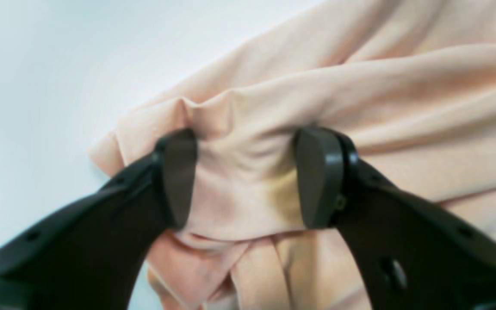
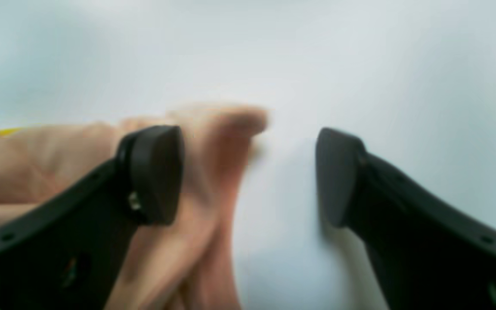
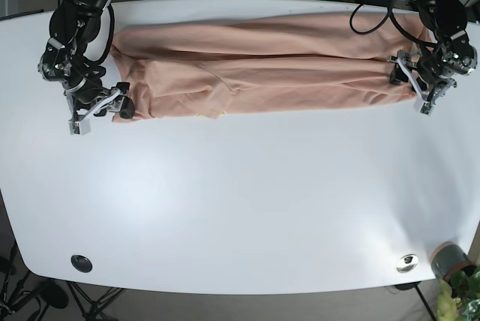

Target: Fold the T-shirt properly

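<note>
T-shirt (image 3: 262,73) lies as a long band across the far side of the table (image 3: 240,208), sides already folded in, so your arms sit at its two ends for the next fold. Left gripper (image 1: 246,178): jaws parted, a bunched corner between the pads; firm pinch or not, you cannot tell. Right gripper (image 2: 250,176): wide open, holding nothing; cloth edge just inside one pad.

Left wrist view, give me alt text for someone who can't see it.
Close up, the left end effector straddles a bunched fold of a peach T-shirt, its two black fingers spread apart with cloth between them. The shirt lies wrinkled on a white table.
</note>
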Robot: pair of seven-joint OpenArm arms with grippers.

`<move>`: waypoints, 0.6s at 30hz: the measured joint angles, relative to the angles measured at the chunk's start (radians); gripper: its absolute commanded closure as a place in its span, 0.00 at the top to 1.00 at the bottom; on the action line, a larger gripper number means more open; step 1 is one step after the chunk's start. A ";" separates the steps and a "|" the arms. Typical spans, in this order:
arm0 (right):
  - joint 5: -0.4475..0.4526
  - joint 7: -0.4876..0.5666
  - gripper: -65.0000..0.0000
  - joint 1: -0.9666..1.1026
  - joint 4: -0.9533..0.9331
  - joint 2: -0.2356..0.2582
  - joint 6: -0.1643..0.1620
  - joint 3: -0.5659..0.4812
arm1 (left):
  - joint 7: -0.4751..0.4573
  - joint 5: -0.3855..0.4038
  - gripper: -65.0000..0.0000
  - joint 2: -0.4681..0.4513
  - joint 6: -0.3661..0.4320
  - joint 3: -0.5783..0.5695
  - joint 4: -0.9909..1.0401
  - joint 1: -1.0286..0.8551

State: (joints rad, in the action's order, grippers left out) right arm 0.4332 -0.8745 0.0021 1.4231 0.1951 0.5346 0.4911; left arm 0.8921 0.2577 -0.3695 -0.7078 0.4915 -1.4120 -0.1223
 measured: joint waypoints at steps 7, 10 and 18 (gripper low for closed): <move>0.005 -0.024 0.70 0.009 0.042 0.012 0.009 -0.002 | -0.018 0.001 0.53 -0.003 0.000 -0.003 0.019 0.003; 0.010 -0.060 0.70 0.017 0.137 0.006 0.011 -0.003 | -0.017 0.000 0.53 -0.005 0.001 -0.020 0.018 0.006; 0.019 -0.172 0.70 0.017 0.365 -0.082 0.017 -0.013 | -0.005 -0.006 0.53 -0.005 0.003 -0.027 0.021 0.014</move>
State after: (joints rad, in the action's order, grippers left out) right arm 0.4522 -1.0462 0.0189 1.7882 0.1135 0.5514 0.4778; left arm 0.8867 0.2520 -0.3744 -0.7048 0.4644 -1.3911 -0.1078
